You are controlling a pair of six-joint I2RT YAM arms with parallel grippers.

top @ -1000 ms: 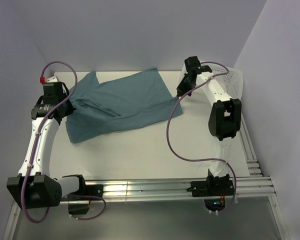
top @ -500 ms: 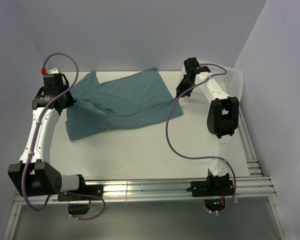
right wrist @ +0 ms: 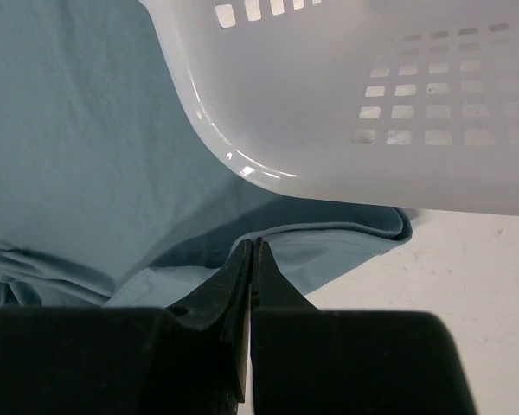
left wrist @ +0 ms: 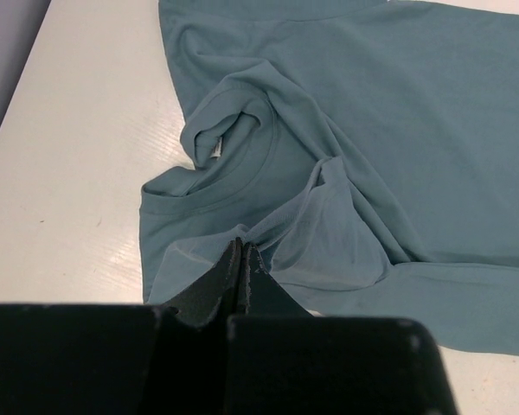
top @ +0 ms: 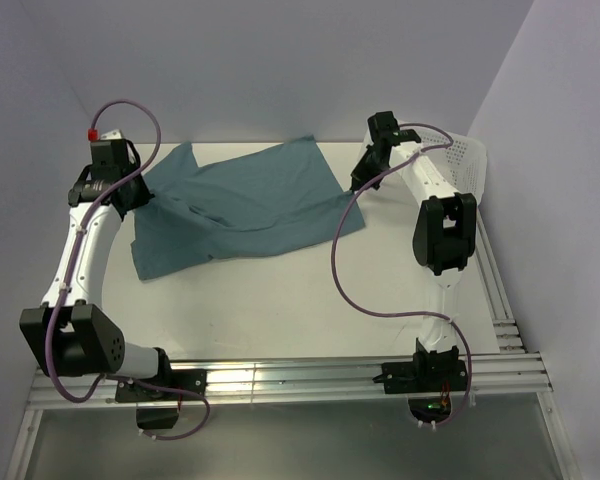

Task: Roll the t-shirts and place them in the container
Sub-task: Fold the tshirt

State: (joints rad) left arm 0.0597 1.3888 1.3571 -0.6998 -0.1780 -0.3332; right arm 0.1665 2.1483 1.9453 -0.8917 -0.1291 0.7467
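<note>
Rolling has not begun: the teal t-shirt (top: 250, 205) lies rumpled but mostly flat across the table's (top: 280, 310) far half. The left gripper (left wrist: 242, 252), jaws pressed together, pinches thin, soft cloth beside the ribbed collar (left wrist: 233, 164). The right gripper (right wrist: 253, 252) likewise nips an edge fold under the glossy perforated plastic basket (right wrist: 346, 130).

Bright, even overhead light, with soft shadows in the t-shirt (left wrist: 398, 130) folds. Glare streak on basket rim (right wrist: 255, 169) just above right gripper (right wrist: 252, 251) tips. Sheen on table (left wrist: 86, 173) left of left gripper (left wrist: 242, 251). Both gripper bodies underexposed, near-black, slightly soft.
</note>
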